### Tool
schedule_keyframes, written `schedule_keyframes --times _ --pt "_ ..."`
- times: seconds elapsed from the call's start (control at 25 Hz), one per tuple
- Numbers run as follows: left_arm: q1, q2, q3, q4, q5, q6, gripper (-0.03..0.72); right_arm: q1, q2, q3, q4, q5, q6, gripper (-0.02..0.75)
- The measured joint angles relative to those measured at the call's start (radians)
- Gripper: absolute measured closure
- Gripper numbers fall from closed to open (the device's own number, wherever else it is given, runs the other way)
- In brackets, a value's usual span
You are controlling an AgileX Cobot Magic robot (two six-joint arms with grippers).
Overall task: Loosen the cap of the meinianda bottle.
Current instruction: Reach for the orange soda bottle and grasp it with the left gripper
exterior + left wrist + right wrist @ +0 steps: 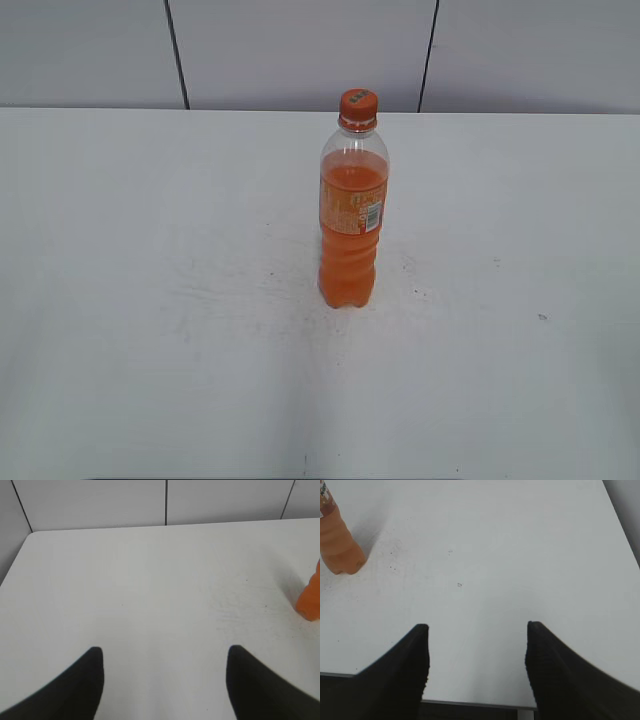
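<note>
The meinianda bottle [350, 230] stands upright near the middle of the white table, with orange soda, an orange label and a white barcode patch. Its orange cap [358, 104] sits on top. The bottle's base shows at the right edge of the left wrist view [310, 600] and at the upper left of the right wrist view [337, 542]. My left gripper [164, 652] is open and empty over bare table, well left of the bottle. My right gripper [476, 627] is open and empty above the table's near edge, right of the bottle. Neither gripper shows in the exterior view.
The white table [150, 300] carries faint scuff marks and dark specks around the bottle. A grey panelled wall [300, 50] stands behind it. The table's near edge [470, 702] lies under my right gripper.
</note>
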Motion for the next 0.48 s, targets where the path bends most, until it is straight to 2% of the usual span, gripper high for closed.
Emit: schedule_keyframes --times 0.48 --pt "0.0 0.005 -0.016 -0.001 -0.033 0.0 0.218 0.0 0.0 0.0 0.0 0.0 0.0 0.278"
